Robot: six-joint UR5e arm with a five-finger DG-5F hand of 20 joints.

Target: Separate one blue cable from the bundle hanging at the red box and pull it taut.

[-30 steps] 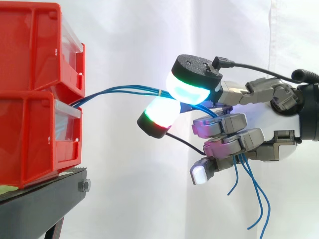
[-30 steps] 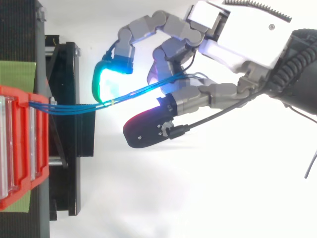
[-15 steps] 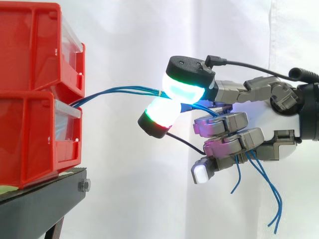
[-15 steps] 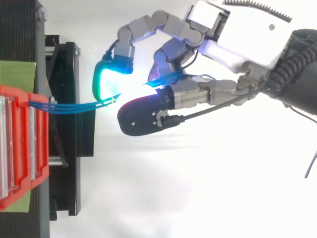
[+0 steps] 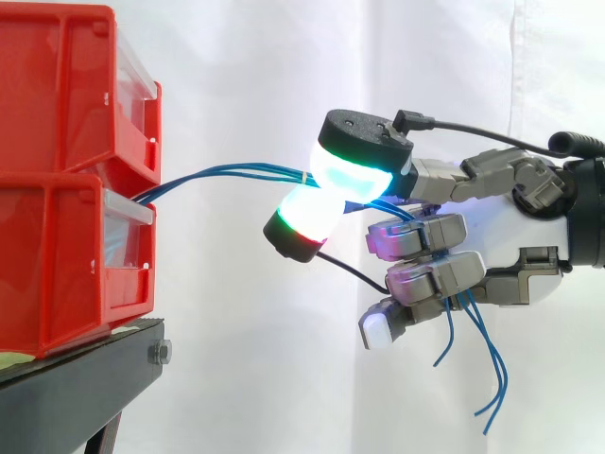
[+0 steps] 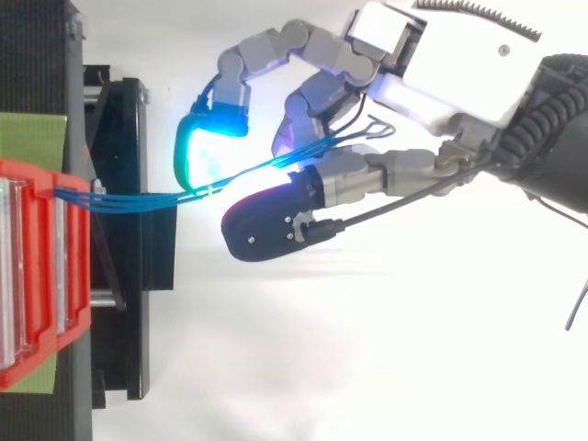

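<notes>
Blue cable bundle (image 5: 236, 173): several strands leaving the gap between the two stacked red bins (image 5: 66, 189) and running almost level to the robot hand (image 5: 430, 235). A pale tie (image 6: 212, 190) binds them just short of the pads. Loose ends (image 5: 487, 369) hang below the curled fingers.

Robot hand: closed on the bundle, with two glowing fingertips (image 5: 350, 175) pinching the strands between them. The other fingers are curled underneath, probably to carry the slack.

Judgement: more than one strand seems caught, so the separation looks unfinished. The span is slightly bowed, not fully taut.

Black stand (image 5: 76, 388): carries the bins and so anchors the fixed end.
</notes>
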